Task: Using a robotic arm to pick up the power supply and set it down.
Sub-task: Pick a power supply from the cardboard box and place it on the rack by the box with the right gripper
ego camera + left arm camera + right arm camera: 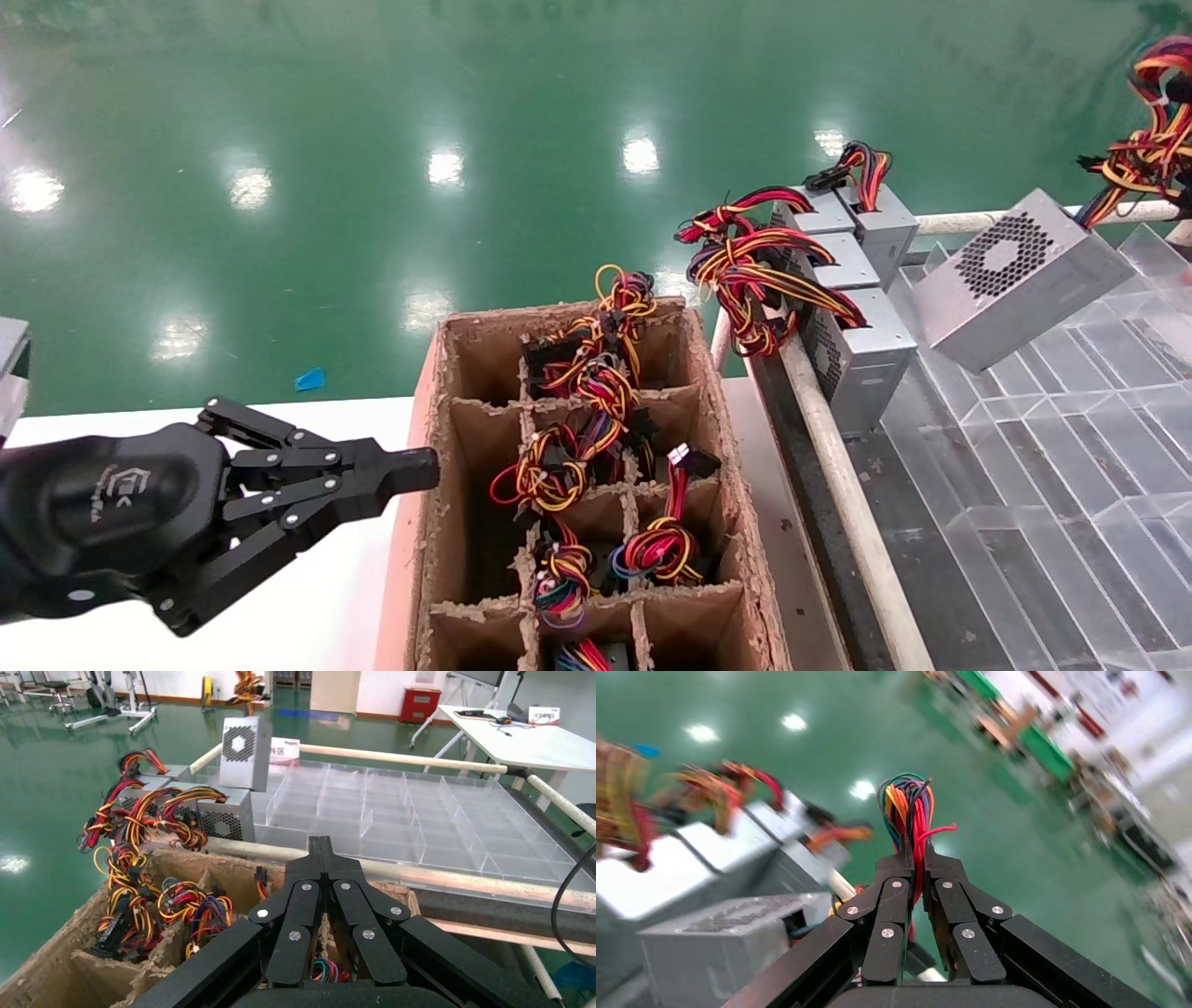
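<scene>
The power supply point(1015, 275), a silver-grey box with a perforated vent, hangs tilted above the clear tray; it also shows in the left wrist view point(244, 752) and right wrist view point(715, 945). Its red, yellow and orange wire bundle point(1150, 140) rises to the head view's right edge. My right gripper point(914, 860) is shut on those wires point(910, 811), which stick out past its fingertips. My left gripper point(424, 469) is parked over the white table beside the cardboard box, shut with nothing in it point(320, 846).
A brown cardboard divider box point(447, 447) holds several wired units. Several more power supplies point(857, 317) stand in a row at the far-left corner of the clear compartment tray point(1043, 447). A white pipe rail point(838, 466) runs between box and tray.
</scene>
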